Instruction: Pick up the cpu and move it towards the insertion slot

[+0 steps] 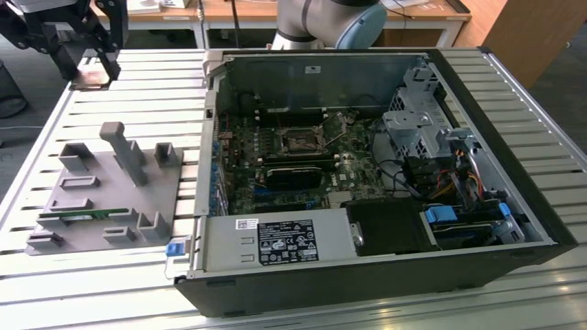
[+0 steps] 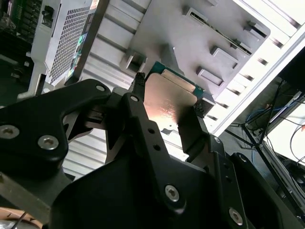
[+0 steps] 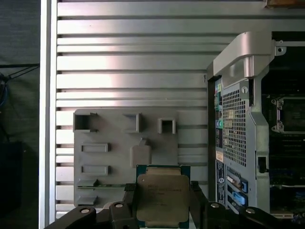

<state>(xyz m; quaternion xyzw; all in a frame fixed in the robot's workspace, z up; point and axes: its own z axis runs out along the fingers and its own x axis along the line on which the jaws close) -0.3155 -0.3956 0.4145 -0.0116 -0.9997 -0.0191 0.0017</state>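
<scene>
Hand point(image 3: 161, 200) was closed on the cpu point(image 3: 163, 195), one finger point(image 2: 139, 102) pressing each opposite edge, chip held flat with its metal lid facing the first wrist camera. In the second wrist view the shiny lid and green rim sat between the black fingers, clear of everything below.

Progress: pickup looked done. The chip was off the grey holder tray point(image 3: 114, 138) and lifted well above the bench point(image 3: 143, 62). The move looked barely begun: in the exterior view the hand point(image 1: 90, 72) hung high above the tray, on the exterior view's left, well apart from the insertion slot point(image 1: 300, 141) on the board inside the open computer case point(image 1: 367, 275).

Room: open air around the hand, the grey holder tray beneath it. Between hand and slot stood the case's side wall point(image 3: 240, 119), its rim raised above the bench; I'd judge the chip had to travel above that edge. Inside, drive cages and cables point(image 1: 431, 148) crowded the side of the slot away from the hand; the area right above the slot appeared open.
</scene>
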